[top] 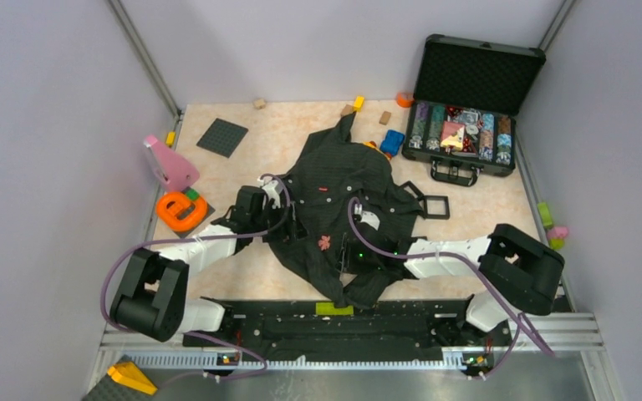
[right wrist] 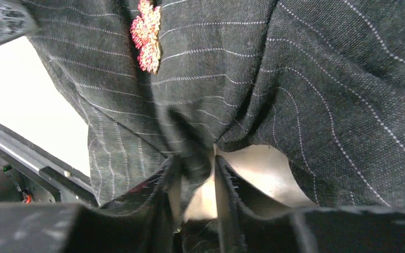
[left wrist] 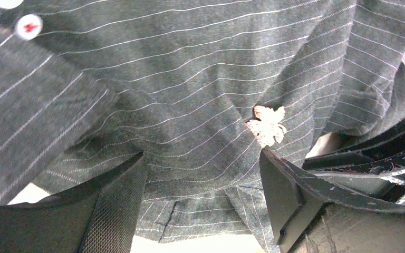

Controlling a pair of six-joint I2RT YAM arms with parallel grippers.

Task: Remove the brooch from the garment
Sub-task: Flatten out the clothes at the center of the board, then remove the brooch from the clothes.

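My left end effector [left wrist: 203, 163] hovers spread beside the brooch [left wrist: 266, 125]; my right end effector [right wrist: 196, 166] opens around a garment [right wrist: 321, 79] fold.

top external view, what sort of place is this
Probably a robot lab test cell: plain walls boxing in a small table, robot arms bolted to a rail, and props like a chip case around a shirt.

The jaws open around a fold of the garment [right wrist: 306, 84], the brooch [right wrist: 146, 37] pinned up-left of them
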